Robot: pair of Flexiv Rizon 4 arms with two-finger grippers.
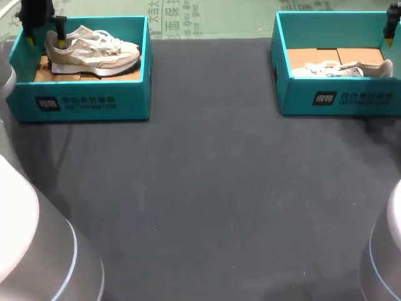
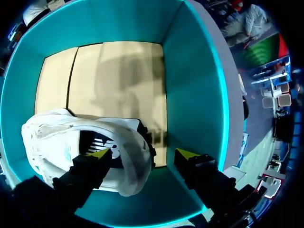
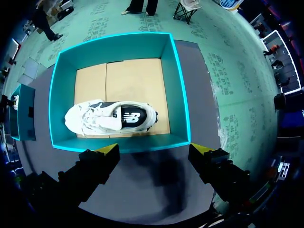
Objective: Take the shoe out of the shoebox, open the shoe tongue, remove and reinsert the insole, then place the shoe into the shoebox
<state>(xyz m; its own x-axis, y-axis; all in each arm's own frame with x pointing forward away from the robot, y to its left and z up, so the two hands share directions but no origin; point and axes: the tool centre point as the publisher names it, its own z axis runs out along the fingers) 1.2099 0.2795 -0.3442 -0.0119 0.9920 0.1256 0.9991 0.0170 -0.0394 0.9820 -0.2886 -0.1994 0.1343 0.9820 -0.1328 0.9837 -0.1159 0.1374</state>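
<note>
Nearest in the head view are the pale housings of the left arm and right arm, both cut off at the lower corners, with the dark table between them. At the far left, the left shoebox holds the left shoe upright, and the left gripper stands over its heel end. At the far right, the right shoe lies low in the right shoebox. The right gripper is mostly out of view; only one finger shows. In the left wrist view, the left gripper is spread inside the box, one finger in the shoe's opening, the other clear of the heel beside the teal wall. Part of the opening is hidden under the finger. In the right wrist view, the right gripper hangs with its fingers wide apart and empty, just outside the box's near wall, the shoe resting on the cardboard floor.
</note>
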